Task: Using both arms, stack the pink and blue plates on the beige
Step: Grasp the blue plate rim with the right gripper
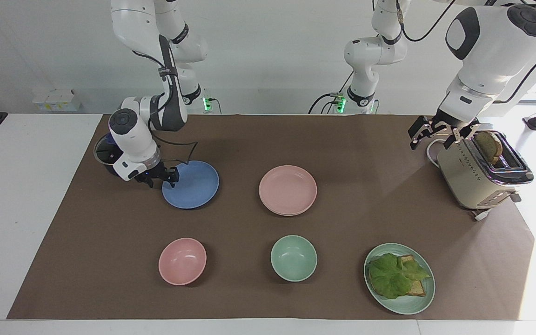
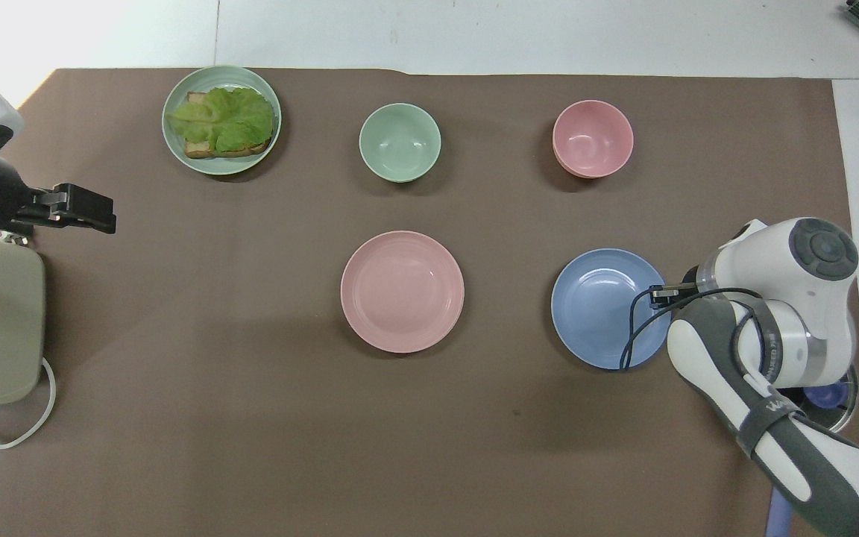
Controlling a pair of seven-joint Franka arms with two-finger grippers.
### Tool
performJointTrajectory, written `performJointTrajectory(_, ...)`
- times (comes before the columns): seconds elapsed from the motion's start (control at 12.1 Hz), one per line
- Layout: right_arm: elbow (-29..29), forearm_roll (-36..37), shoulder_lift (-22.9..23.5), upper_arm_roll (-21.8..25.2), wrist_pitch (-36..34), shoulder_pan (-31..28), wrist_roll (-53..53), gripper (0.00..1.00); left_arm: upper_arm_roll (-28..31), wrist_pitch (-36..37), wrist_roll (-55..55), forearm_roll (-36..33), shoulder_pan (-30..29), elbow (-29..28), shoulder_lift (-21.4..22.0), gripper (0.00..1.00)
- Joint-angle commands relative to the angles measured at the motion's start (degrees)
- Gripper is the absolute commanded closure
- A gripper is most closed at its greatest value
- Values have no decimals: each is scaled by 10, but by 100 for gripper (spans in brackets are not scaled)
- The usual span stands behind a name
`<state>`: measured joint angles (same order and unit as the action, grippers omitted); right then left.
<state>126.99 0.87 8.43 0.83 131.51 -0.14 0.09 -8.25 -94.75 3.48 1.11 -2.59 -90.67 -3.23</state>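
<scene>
While the left arm waits, right tool (image 1: 160, 179): low at the rim of the blue plate (image 1: 193, 186), on the edge that faces the right arm's end of the tabletop (image 1: 365, 223). Honestly can't tell whether it's wide or already pinching that rim.
Blue plate: flat on the tabletop, directly at the right tool's tip, rest of it reaching toward the middle.
Pink plate (image 1: 288, 188): flat too, just beside the blue plate on the side away from the right tool, roughly between the two tools and touching neither. Looks like a second rim peeks out under its edge, can't tell what that is.
Left tool (image 1: 435, 134): up in the air beside the toaster (image 1: 468, 177), spread wide, nothing in it.
Toaster: right next to the left tool, with a bread slice (image 1: 488, 145) sticking out of the top.
Pink bowl (image 1: 182, 260): farther from the robots than the blue plate, well apart from the right tool.
Green bowl (image 1: 294, 258): farther from the robots than the pink plate, well apart from both tools.
Green plate (image 1: 424, 298): toast with lettuce (image 1: 396, 274) on it, toward the left arm's end, well apart from the left tool.
</scene>
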Motion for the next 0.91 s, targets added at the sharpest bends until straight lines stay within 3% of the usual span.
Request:
performJointTrajectory(0.0, 12, -42, -11, -1, 12, -9, -26, 100, -4, 8, -1, -9, -6, 0, 3, 0)
performJointTrajectory(0.49, -9, -46, -17, -6, -5, -3, -24, 100, -4, 8, -1, -9, -6, 0, 3, 0)
performJointTrajectory(0.82, -94, -46, -24, -21, -80, 10, -16, 100, -4, 8, -1, -9, -6, 0, 3, 0)
